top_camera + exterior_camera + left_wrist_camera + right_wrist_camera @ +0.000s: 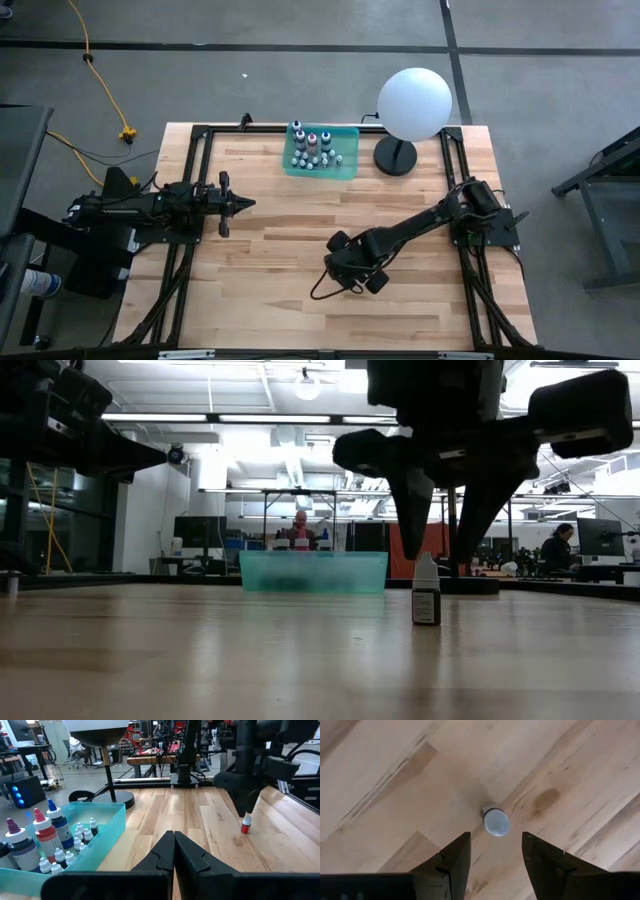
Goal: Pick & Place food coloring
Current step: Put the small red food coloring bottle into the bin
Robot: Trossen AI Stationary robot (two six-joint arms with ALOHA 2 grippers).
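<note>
Hovering above a lone food-coloring bottle [495, 821] upright on the table [280, 290], our right gripper [492, 852] spreads its fingers to straddle it; tray [347, 165] at twelve o'clock; left gripper [243, 203] closed, waiting.

A butcher-block wooden table [280, 280] fills the middle. Toward 12 o'clock on it sits a translucent teal tray [345, 168], and just beside that, at about 1 o'clock, a white globe lamp [414, 103] on a black round base [395, 157]. Off the table at 10 o'clock, a yellow cable [98, 75] trails across the grey floor. Across the room, 2 people [558, 547] sit at desks.
</note>
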